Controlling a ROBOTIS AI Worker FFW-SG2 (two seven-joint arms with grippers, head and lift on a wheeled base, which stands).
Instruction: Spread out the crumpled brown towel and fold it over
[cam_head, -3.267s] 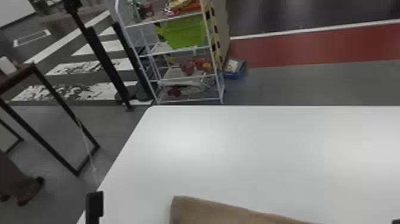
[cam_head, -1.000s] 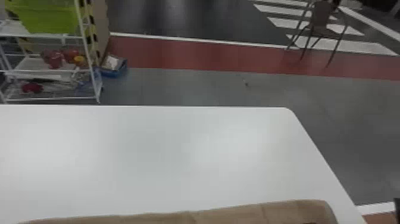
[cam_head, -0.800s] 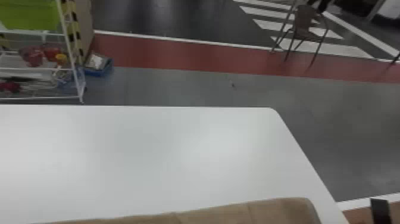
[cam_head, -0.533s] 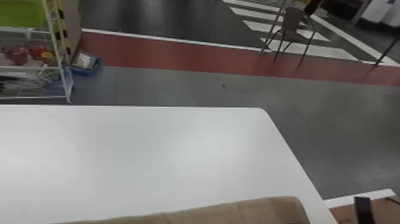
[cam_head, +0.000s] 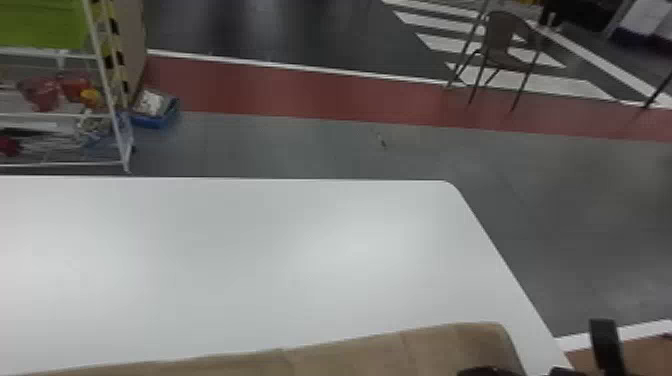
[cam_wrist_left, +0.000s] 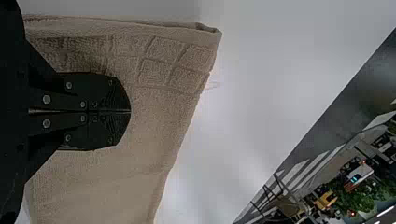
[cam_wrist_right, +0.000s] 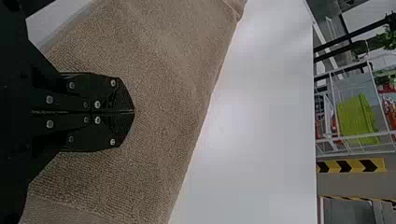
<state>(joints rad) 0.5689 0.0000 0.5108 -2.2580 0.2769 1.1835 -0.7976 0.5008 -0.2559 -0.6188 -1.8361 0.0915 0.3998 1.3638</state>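
Clenched: left fingers (cam_wrist_left: 100, 88), right fingers (cam_wrist_right: 100, 135), both pairs over brown terry towel (cam_head: 360, 355) | lying at head view's six o'clock on white table (cam_head: 250, 260) | wire shelf rack (cam_head: 105, 80) at ten o'clock, past far edge

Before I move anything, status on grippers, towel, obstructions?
Both shut: left gripper and right gripper over the towel. Towel fairly flat on the white table. Chair and rack stand beyond the table, likely no hindrance.

free room over table (cam_head: 240, 260), beyond towel (cam_head: 380, 350)
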